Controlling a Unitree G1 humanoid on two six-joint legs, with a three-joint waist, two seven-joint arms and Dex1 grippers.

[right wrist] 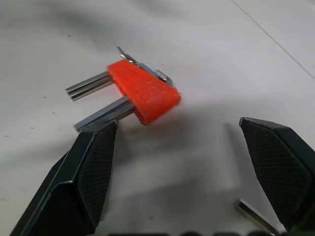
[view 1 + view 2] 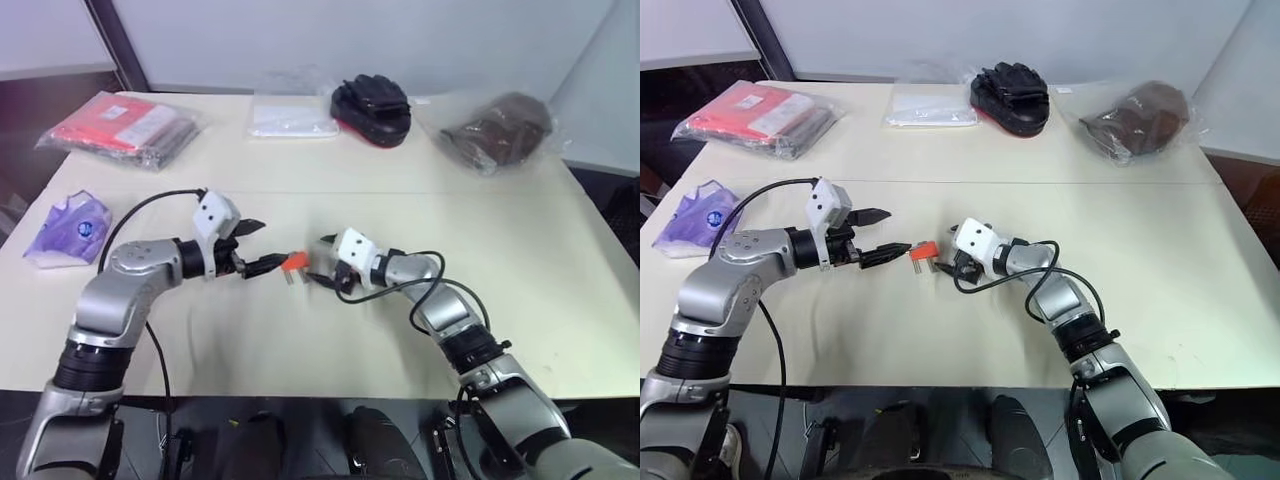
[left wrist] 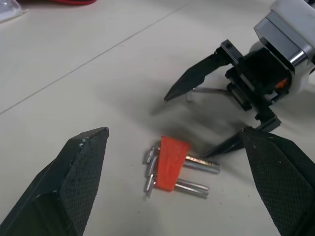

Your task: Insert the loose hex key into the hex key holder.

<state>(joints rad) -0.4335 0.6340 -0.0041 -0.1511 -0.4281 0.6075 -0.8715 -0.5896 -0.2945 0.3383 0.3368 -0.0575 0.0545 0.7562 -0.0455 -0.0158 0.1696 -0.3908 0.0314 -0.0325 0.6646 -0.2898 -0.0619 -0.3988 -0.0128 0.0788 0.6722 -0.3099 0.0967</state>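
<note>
A: Table (image 2: 560, 300) first. The hex key holder (image 2: 295, 261) is seen lying flat on it, between the two grippers.

B: Left gripper (image 2: 258, 247)?

A: Jaws are spread wide, nothing held. Right gripper (image 2: 327, 262) is likewise spread wide and empty, with the holder just off its tips.

B: Loose hex key?

A: A thin rod (image 3: 209, 90) is seen on the table under the right gripper's fingers, likely the loose hex key. Its long axis is judged to run roughly toward the holder. The right gripper is nearer, but the holder is judged to be its pick.
</note>
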